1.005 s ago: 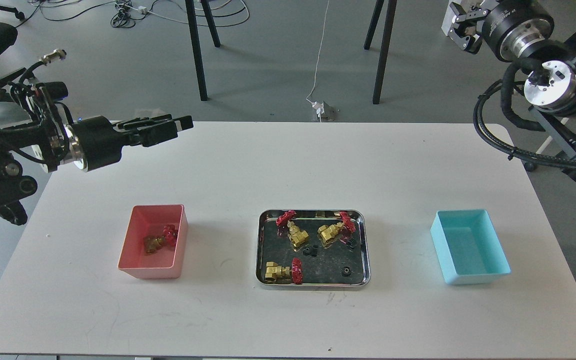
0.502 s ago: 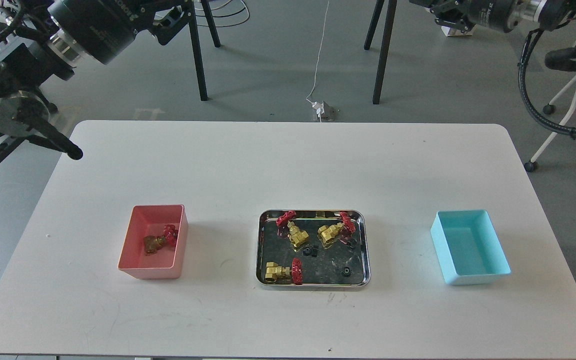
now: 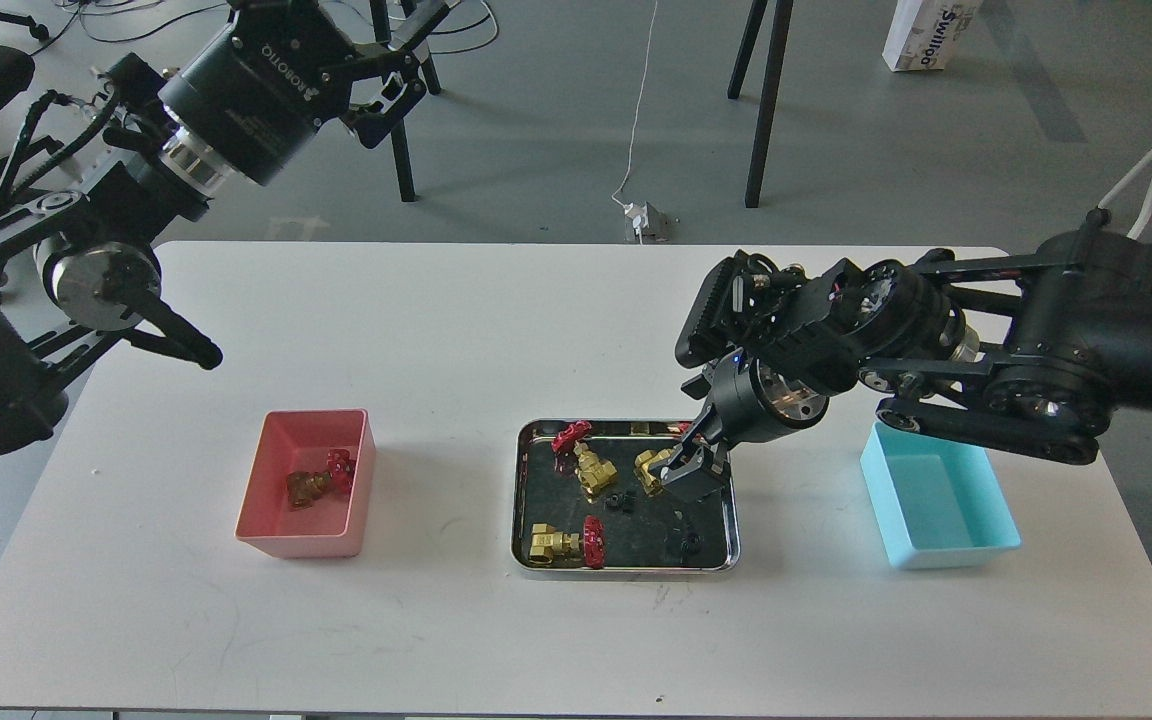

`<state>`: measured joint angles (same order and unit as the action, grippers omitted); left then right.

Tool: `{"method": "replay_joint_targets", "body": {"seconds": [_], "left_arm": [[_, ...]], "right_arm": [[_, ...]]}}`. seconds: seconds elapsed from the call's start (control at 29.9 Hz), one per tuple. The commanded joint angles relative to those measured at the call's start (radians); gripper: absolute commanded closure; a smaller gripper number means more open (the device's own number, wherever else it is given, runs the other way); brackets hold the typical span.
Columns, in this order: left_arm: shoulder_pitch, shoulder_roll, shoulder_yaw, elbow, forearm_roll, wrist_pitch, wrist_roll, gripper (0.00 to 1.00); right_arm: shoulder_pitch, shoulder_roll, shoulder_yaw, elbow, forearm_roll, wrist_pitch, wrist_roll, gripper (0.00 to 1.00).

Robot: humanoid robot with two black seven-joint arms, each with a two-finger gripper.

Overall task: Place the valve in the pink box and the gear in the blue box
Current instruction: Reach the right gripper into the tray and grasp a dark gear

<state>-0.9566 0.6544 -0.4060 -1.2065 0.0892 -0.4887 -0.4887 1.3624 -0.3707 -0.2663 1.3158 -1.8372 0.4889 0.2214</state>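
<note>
Right claw (image 3: 693, 472), pointing down into the steel tray (image 3: 525, 500) beside a brass valve (image 3: 652, 468); whether released or clenched cannot be told. Left claw (image 3: 391, 70), fingers spread, raised beyond the tabletop (image 3: 496, 330). One valve (image 3: 319, 483) lies in the pink box (image 3: 361, 480). Black gears (image 3: 692, 543) remain in the tray. Blue box (image 3: 936, 553) at right.

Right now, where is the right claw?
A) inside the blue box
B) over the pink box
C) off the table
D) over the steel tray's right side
D: the right claw hangs over the right part of the steel tray, by a valve, apart from the blue box.
</note>
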Motion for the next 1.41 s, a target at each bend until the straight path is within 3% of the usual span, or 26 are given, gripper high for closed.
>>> {"method": "replay_joint_targets", "body": {"seconds": [0.0,0.4,0.97,1.37], "left_arm": [[0.012,-0.018,-0.013,-0.001,0.0,0.0,0.0,0.15],[0.051,-0.032,-0.04,0.001,0.001,0.0,0.0,0.13],[0.079,-0.041,-0.04,0.002,0.001,0.0,0.0,0.12],[0.098,-0.042,-0.04,0.005,0.003,0.0,0.0,0.11]], "right_arm": [[-0.012,0.021,-0.036,0.002,-0.079,0.0,0.001,0.14],[-0.023,0.107,-0.16,-0.004,-0.137,0.0,0.0,0.26],[-0.094,0.207,-0.145,-0.147,-0.122,0.0,-0.005,0.29],[-0.118,0.234,-0.134,-0.188,-0.123,0.0,-0.014,0.41]]}}
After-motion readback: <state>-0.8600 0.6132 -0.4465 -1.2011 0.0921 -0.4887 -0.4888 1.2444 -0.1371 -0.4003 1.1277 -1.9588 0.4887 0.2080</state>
